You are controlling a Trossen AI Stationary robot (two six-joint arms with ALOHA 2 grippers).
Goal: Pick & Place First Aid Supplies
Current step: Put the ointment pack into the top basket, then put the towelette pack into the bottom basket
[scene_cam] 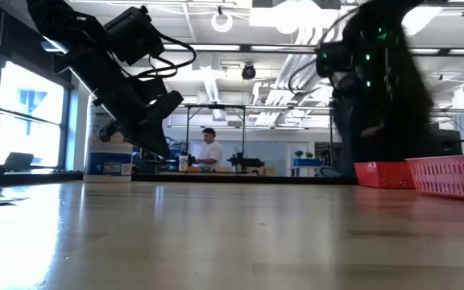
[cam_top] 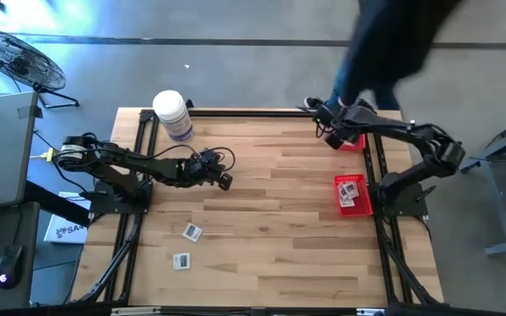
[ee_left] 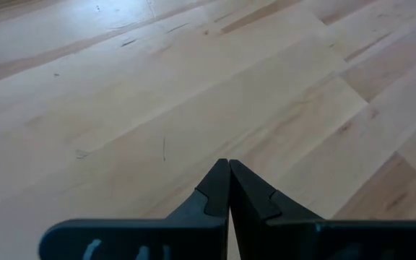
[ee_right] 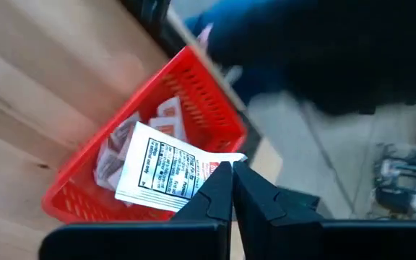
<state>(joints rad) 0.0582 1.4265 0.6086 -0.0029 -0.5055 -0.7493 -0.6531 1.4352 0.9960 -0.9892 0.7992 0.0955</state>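
A: Where's your right gripper [ee_right: 231, 167]?

B: Above a red basket [ee_right: 201, 90] at the surface's far right corner, its fingers pinching one white packet [ee_right: 161, 172] over the packets already inside.

A: And your left gripper [ee_left: 229, 165]?

B: Over bare wood mid-surface, fingers pressed together, empty. Two more packets [cam_top: 191, 232] lie on the surface nearer the front, well apart from it.

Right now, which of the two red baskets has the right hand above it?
The far-corner basket, with the right hand above it holding a white packet. The other basket sits nearer along the right edge.
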